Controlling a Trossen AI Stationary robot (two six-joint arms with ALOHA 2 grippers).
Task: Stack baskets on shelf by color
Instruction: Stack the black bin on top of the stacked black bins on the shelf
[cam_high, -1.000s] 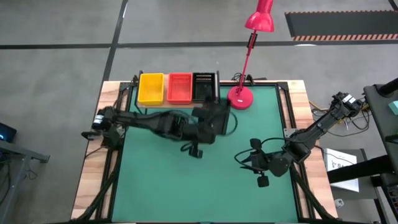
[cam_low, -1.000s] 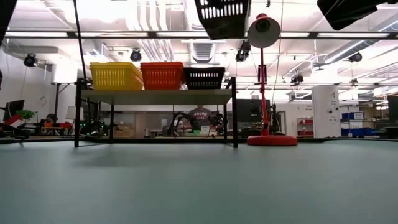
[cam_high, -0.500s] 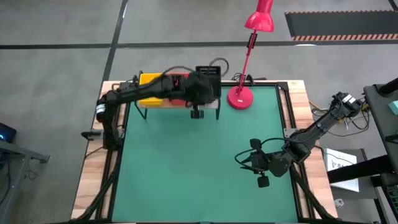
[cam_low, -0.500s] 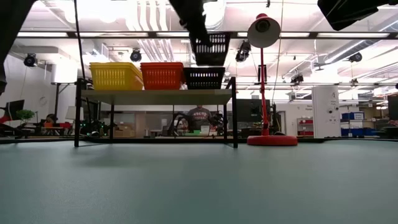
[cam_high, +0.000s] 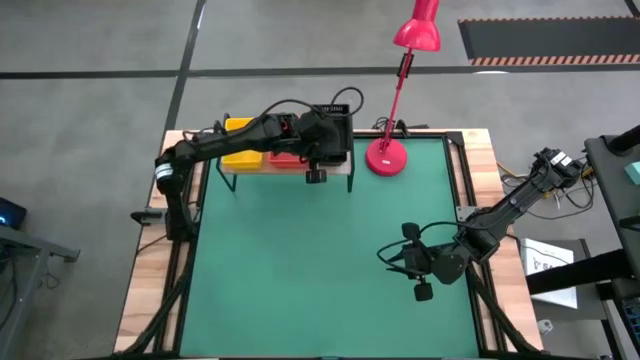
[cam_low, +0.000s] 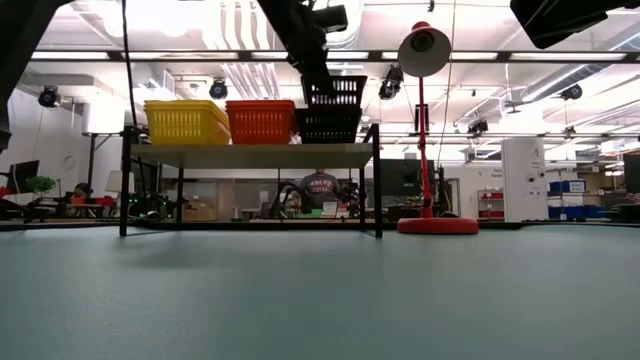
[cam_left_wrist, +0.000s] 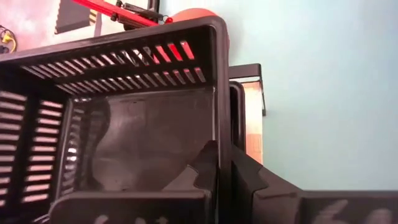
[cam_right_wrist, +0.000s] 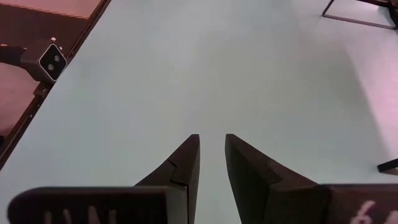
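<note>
My left gripper (cam_high: 316, 162) reaches over the shelf (cam_low: 250, 155) at the table's far left and is shut on a black basket (cam_low: 336, 92). That basket is directly over another black basket (cam_low: 328, 125) at the shelf's right end, its bottom at the lower one's rim. Yellow baskets (cam_low: 186, 121) and red-orange baskets (cam_low: 261, 120) stand on the plank to the left. My right gripper (cam_high: 398, 262) waits over the table's right near part, slightly open (cam_right_wrist: 211, 155) and touching nothing. My left gripper (cam_left_wrist: 224, 171) pinches one side wall of the black basket (cam_left_wrist: 222, 118). One finger (cam_left_wrist: 205, 165) is inside the basket and the other (cam_left_wrist: 245, 177) is outside. It comes slanting from above and from the left. The basket is roughly level, low over the black one beneath; whether it rests there I cannot tell.
A red desk lamp (cam_high: 385, 157) stands just right of the shelf, its stem and shade (cam_low: 424, 50) close beside the held basket. The green table top (cam_high: 300, 260) spreads between the shelf and my right arm.
My left gripper has carried the black basket from above the table's middle toward the far edge, over the shelf's right end. It has then come down until the basket is right over the black basket there. My right arm has kept still.
</note>
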